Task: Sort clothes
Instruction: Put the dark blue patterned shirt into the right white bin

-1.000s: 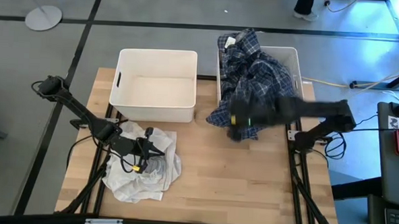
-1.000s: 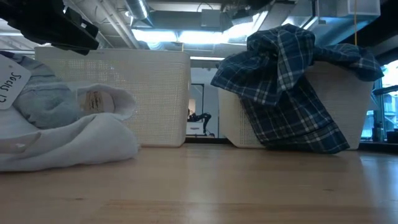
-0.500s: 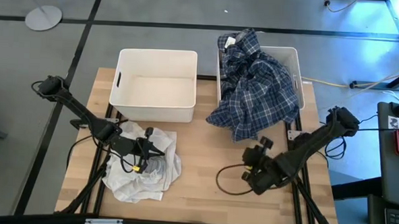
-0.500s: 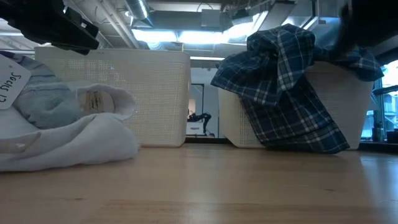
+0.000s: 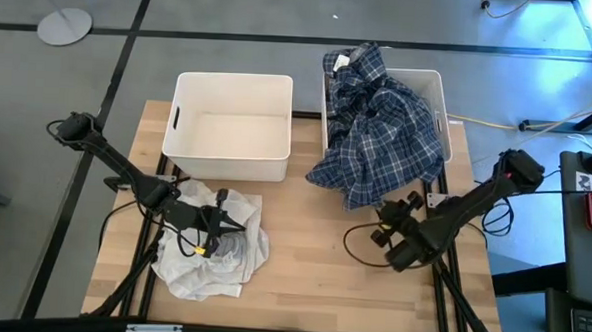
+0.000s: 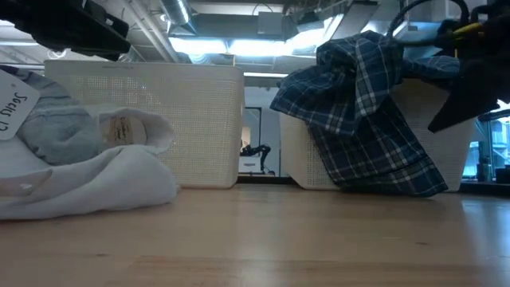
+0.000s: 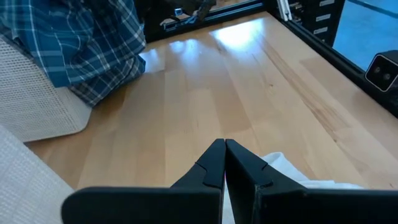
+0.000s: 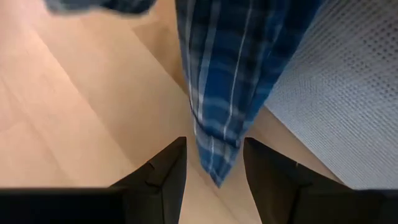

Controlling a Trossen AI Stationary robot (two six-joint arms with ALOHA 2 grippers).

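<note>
Between the parted jaws of the right gripper (image 8: 211,177) hangs the lowest corner of the navy-and-white plaid shirt (image 5: 383,130), dangling into the gap but not pinched; the right wrist view shows bare wood on either side of it. That is the relation the next move turns on: the hem lies straight ahead of these jaws, its long axis running from the hanging tip up over the rim of the right-hand white bin (image 5: 438,87). Most of the shirt is heaped in that bin, with 1 flap spilling down the front wall onto the wooden desk (image 5: 312,257). The right arm is by far the nearer one to it, so a short advance and a squeeze look like the likely step, though the loose fabric could slip sideways out of the gap.

The left gripper (image 5: 218,223) sits well apart from the shirt, low over the pile of white and pale grey-blue garments (image 5: 212,247) on the near left of the desk. Its jaws are pressed together, and whether they pinch any fabric cannot be told; white cloth lies just beside the tips. Behind that pile, the left-hand white bin (image 5: 178,111) looks to have nothing in it.
</note>
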